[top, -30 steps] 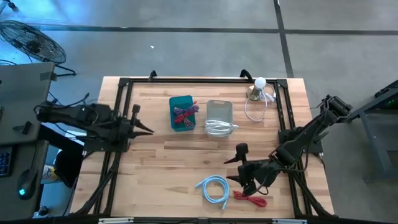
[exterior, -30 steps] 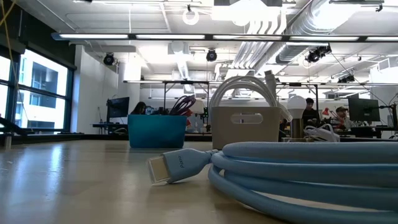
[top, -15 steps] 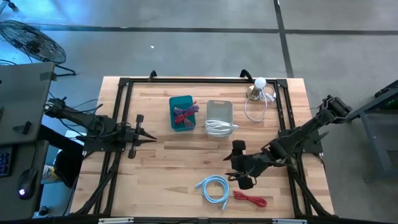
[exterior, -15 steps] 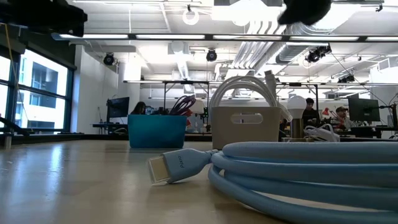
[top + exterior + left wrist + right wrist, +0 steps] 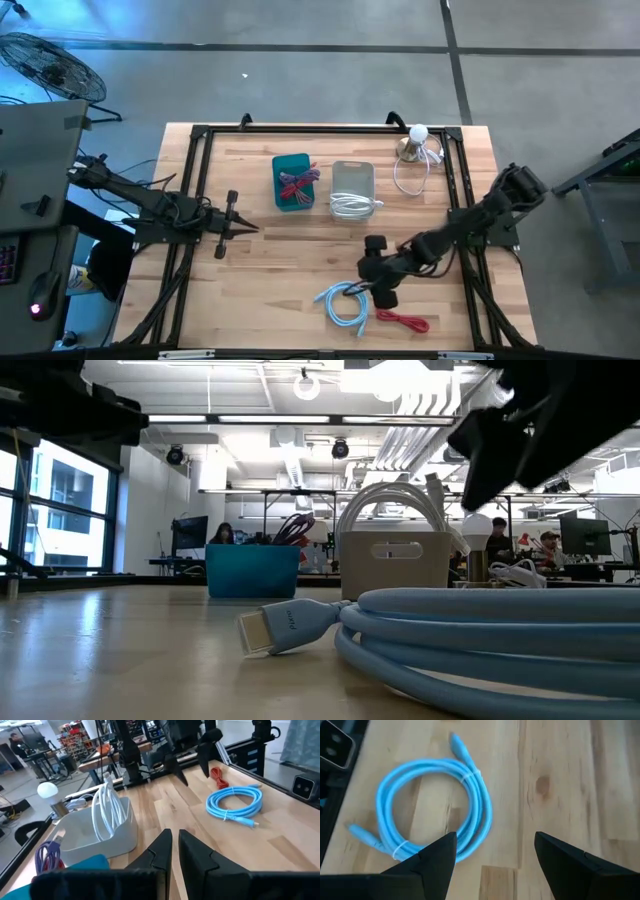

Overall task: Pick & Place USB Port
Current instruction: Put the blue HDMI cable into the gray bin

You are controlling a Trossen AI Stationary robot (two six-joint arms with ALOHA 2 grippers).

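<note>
A light-blue coiled cable [image 5: 343, 303] lies flat on the wooden table near its front edge, its plug [image 5: 275, 630] toward the low camera. My right gripper [image 5: 368, 272] hangs open just above the coil's right side, slanting down. In the right wrist view its gripper [image 5: 495, 837] has the coil [image 5: 484, 815] ahead of the fingertips, with nothing between them. My left gripper [image 5: 238, 225] is shut and holds nothing. It hovers level over the table's left part and points toward the right. From the left wrist view, my left gripper [image 5: 172, 837] faces the coil [image 5: 235, 802] and my right gripper [image 5: 192, 770].
A red cable [image 5: 403, 320] lies right of the coil. At the back stand a teal bin [image 5: 291, 181] with red and purple cables, a white bin [image 5: 352, 187] with white cables, and a bulb on a stand [image 5: 415, 140]. A black frame [image 5: 190, 250] runs along the table's edges.
My right gripper has come down almost straight toward the blue coil, turning as it went and staying open. It now shows at the top of the low view. My left gripper has sunk and stayed shut.
</note>
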